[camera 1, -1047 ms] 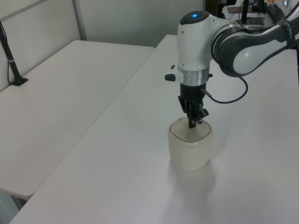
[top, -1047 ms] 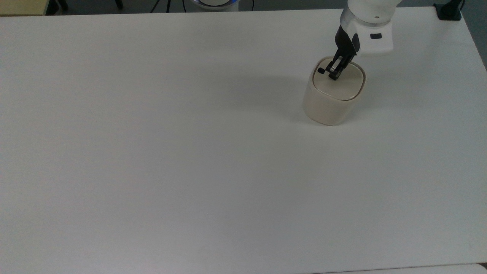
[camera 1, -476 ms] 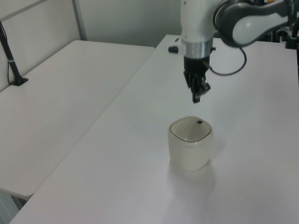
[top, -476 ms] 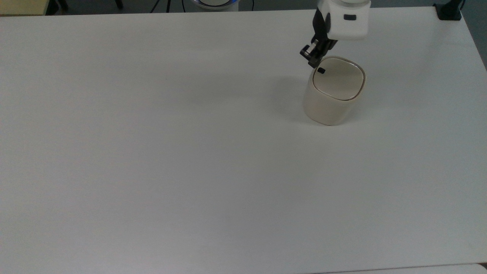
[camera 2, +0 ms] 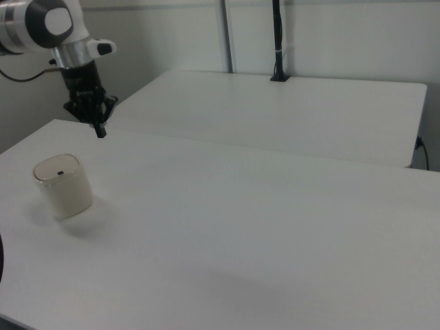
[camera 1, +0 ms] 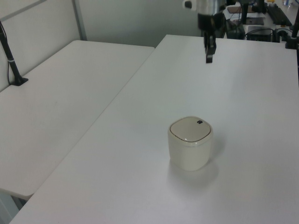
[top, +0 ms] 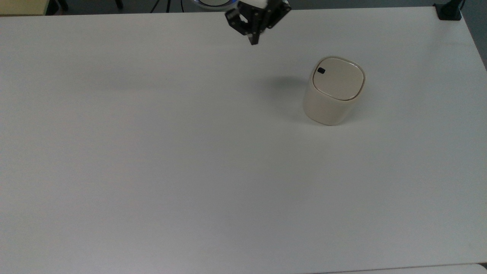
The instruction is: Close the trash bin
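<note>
Gripper (top: 252, 40) up high, jaws pinched together on nothing; in the top view the trash bin (top: 333, 91), lid down flat, sits well apart at four o'clock.

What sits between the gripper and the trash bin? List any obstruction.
Nothing visible. The gripper hangs apart from the trash bin, with bare white table between them. The bin's lid lies flat and shut.

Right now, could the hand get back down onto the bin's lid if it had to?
Probably yes. The hand hangs above bare table, off to the top view's left of the bin, and nothing stands between them. The lid lies flat and uncovered.
</note>
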### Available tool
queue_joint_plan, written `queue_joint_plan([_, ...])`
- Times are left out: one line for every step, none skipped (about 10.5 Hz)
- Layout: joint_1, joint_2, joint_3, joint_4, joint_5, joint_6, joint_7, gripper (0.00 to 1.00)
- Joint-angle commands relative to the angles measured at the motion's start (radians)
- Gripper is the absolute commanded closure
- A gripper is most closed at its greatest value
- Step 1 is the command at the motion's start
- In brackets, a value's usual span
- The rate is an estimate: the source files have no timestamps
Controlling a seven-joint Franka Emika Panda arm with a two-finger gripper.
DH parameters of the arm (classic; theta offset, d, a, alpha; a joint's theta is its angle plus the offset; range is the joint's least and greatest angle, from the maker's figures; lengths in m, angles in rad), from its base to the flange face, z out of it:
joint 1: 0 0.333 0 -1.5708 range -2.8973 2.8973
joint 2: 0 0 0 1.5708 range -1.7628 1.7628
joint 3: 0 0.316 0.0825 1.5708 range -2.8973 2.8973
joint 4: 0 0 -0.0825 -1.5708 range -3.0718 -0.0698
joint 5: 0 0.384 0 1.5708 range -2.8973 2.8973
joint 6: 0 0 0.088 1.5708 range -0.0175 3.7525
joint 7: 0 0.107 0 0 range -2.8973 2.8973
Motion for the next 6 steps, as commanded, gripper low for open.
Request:
queue_joint_plan([-0.107,-0.112,0.009,-0.052,-0.003,-0.043,0.104,1.0])
queue_joint_plan([-0.125,-0.141,0.007,-0.075,-0.003,-0.061,0.13,0.87])
queue_joint_plan([-0.147,-0.149,0.007,-0.086,-0.005,-0.058,0.14,0.69])
queue_joint_plan([-0.164,-0.141,0.009,-0.085,-0.005,-0.052,0.138,0.35])
queue_joint_plan([-0.165,-0.14,0.007,-0.085,-0.008,-0.047,0.135,0.23])
queue_joint_plan([-0.165,-0.14,0.009,-0.086,-0.008,-0.047,0.135,0.18])
